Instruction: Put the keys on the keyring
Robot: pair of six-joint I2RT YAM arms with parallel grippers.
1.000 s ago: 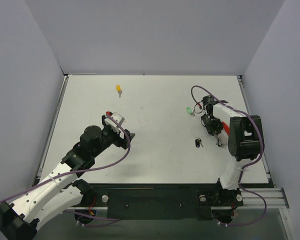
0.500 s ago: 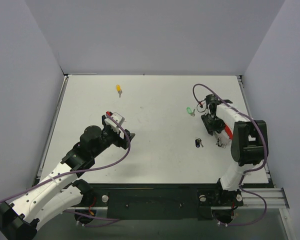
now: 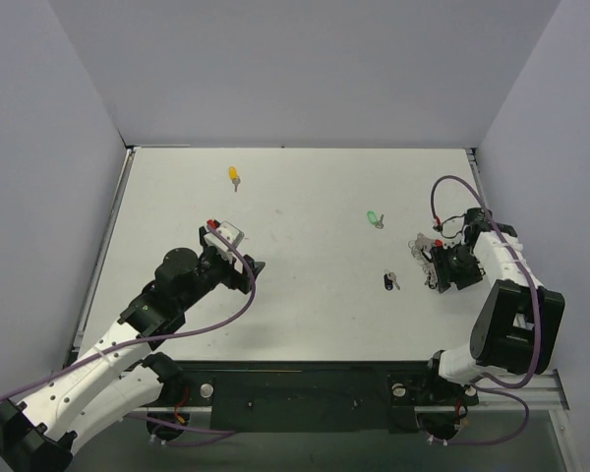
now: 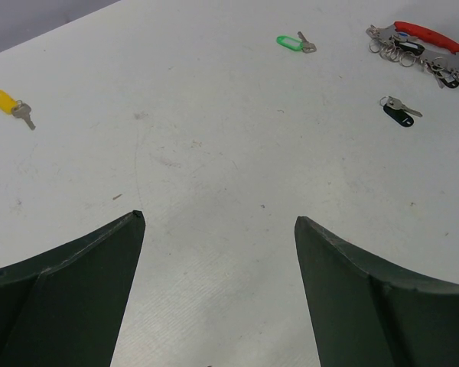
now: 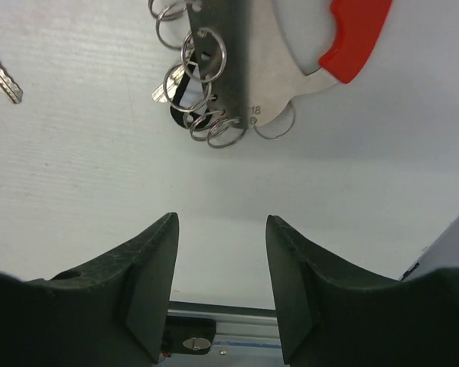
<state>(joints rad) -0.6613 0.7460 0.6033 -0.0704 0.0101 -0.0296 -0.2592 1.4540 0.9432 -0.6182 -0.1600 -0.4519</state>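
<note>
The keyring [image 5: 214,84] is a bunch of silvery wire rings on a flat metal piece with a red plastic part. It lies on the table just ahead of my right gripper [image 5: 222,222], which is open with nothing between its fingers. From above, the keyring [image 3: 420,245] is at the right, beside the right gripper [image 3: 442,267]. Three keys lie loose: black [image 3: 389,281], green [image 3: 374,218], yellow [image 3: 234,175]. My left gripper [image 4: 218,222] hovers wide open over bare table, far from the yellow key [image 4: 4,101], green key [image 4: 291,42], black key [image 4: 398,115] and keyring [image 4: 417,46].
A silver key blade [image 5: 0,73] pokes in at the right wrist view's left edge. A metal rail [image 5: 214,325] along the table's edge shows below the right fingertips. Grey walls [image 3: 69,147] enclose the white table [image 3: 305,315] on three sides.
My right arm has swung to the right and its gripper has drawn back from near the green key to beside the keyring, jaws widening. The left arm has stayed put.
</note>
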